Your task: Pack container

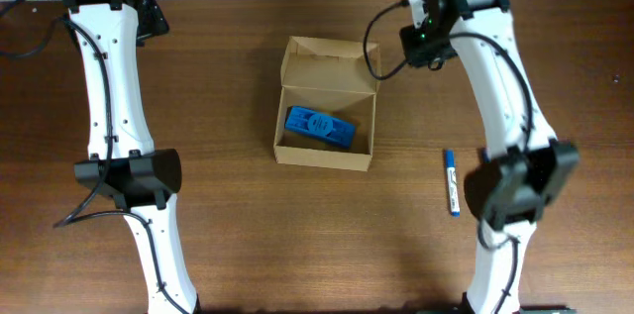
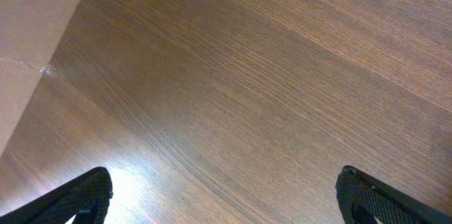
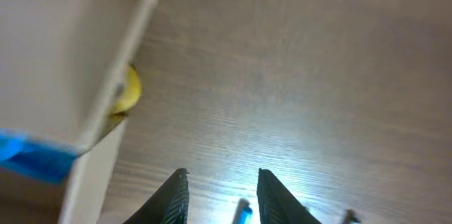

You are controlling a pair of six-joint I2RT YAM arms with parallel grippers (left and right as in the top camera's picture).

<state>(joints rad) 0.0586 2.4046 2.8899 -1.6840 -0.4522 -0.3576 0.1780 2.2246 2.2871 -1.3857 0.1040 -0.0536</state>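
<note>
Brown cardboard box (image 1: 323, 155) is seen mid-surface (image 1: 238, 230), its lid flap folded back & stood open at the far side. A flat blue case (image 1: 319, 127) is spotted inside on the box floor, set at a slight diagonal. A blue-and-white marker (image 1: 451, 182) is seen flat on the wood to the R of the box, well apart from it, pointed roughly near-to-far.

R hand (image 3: 222, 174) is held over the wood just beside the box's far R corner. Its fingers are parted a little, w/ nothing gripped betw. them, and lit wood is seen through the gap. In the R wrist view the box wall is caught at the L, badly blurred, w/ a strip of the blue case at lower L.

L hand (image 2: 222, 178) is held over the far L side of the surface. Its fingers are spread wide & nothing is held, and mostly wood grain is shown beneath.
</note>
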